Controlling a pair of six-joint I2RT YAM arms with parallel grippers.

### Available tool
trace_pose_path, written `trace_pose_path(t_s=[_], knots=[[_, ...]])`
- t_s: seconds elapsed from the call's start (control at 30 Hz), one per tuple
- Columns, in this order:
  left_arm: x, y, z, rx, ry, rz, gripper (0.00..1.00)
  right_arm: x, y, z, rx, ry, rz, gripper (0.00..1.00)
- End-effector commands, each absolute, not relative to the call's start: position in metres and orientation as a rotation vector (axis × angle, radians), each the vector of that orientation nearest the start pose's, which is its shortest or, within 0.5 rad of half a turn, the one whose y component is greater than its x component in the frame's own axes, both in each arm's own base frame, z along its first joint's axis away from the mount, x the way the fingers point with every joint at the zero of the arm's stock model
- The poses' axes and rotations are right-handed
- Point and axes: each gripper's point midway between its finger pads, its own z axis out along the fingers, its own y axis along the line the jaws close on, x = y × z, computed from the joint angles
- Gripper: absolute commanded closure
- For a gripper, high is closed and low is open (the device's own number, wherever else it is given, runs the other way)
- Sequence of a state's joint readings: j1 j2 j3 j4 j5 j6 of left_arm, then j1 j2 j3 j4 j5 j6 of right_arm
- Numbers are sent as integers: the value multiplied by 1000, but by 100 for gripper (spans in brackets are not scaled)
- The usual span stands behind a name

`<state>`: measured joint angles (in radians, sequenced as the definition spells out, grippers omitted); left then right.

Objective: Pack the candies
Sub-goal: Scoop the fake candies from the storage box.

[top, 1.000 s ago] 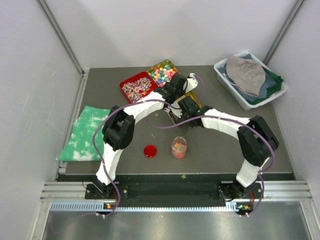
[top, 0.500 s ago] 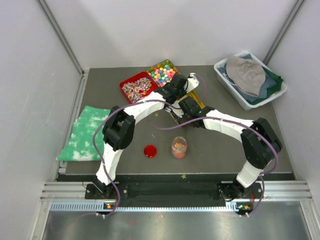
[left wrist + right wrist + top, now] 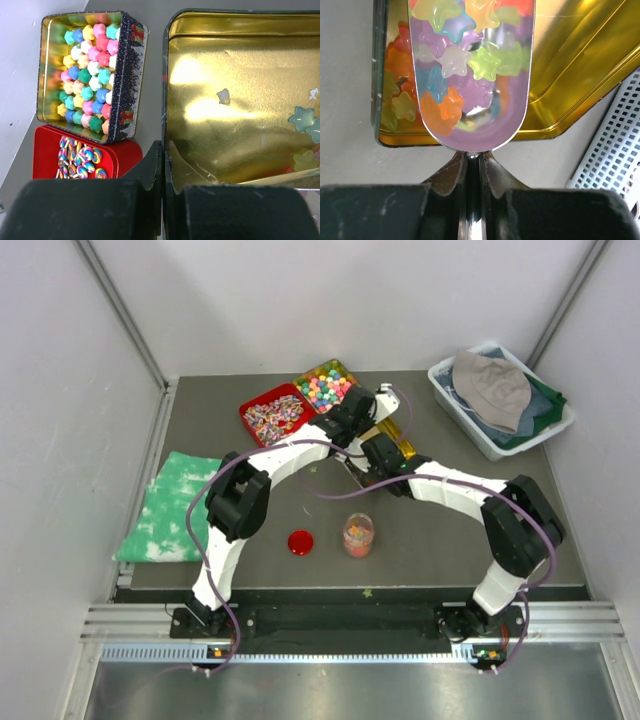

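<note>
The candies are glossy, translucent star-shaped jelly pieces in orange, yellow, green, pink and blue. A heap of them (image 3: 465, 55) fills a metal scoop (image 3: 487, 127). My right gripper (image 3: 473, 162) is shut on the scoop's handle and holds it over a gold tin (image 3: 575, 75). More candies (image 3: 395, 95) lie in the tin's left corner. My left gripper (image 3: 163, 160) is shut on the tin's rim (image 3: 166, 75); a few candies (image 3: 304, 120) show at its right side. In the top view both grippers, left (image 3: 368, 418) and right (image 3: 375, 452), meet at the tin (image 3: 398, 438). A clear jar (image 3: 358, 535) partly filled with candies stands near the front.
A red lid (image 3: 300, 542) lies left of the jar. A red tray of striped wrapped sweets (image 3: 272, 412) and a tin of pastel balls (image 3: 325, 386) sit close behind and to the left of the gold tin. A white basket of cloths (image 3: 500, 395) is far right. A green towel (image 3: 170, 505) lies left.
My right gripper with the scoop has shifted a little to the right and farther back over the gold tin. The left arm has barely moved.
</note>
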<state>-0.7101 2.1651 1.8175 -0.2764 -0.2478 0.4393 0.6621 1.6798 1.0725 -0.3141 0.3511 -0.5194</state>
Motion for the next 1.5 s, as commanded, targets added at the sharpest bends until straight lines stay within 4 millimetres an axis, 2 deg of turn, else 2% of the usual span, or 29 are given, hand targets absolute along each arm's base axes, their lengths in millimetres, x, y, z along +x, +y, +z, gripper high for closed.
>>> trace_pose_path(t_s=[0.0, 0.17, 0.33, 0.67, 1.07, 1.47], knots=[[476, -358, 148, 1062, 1852, 55, 100, 394, 182, 139, -973, 1971, -344, 100], [479, -356, 146, 1052, 1863, 53, 100, 389, 177, 146, -970, 1952, -347, 100], [483, -354, 142, 1044, 1879, 49, 100, 384, 170, 141, -993, 1950, -376, 100], [492, -357, 141, 1015, 1905, 13, 100, 375, 171, 132, -1039, 1956, -349, 100], [504, -357, 122, 998, 1936, -17, 100, 366, 176, 128, -1124, 1961, -313, 100], [503, -351, 95, 960, 1997, -104, 100, 359, 179, 130, -1173, 1951, -329, 100]])
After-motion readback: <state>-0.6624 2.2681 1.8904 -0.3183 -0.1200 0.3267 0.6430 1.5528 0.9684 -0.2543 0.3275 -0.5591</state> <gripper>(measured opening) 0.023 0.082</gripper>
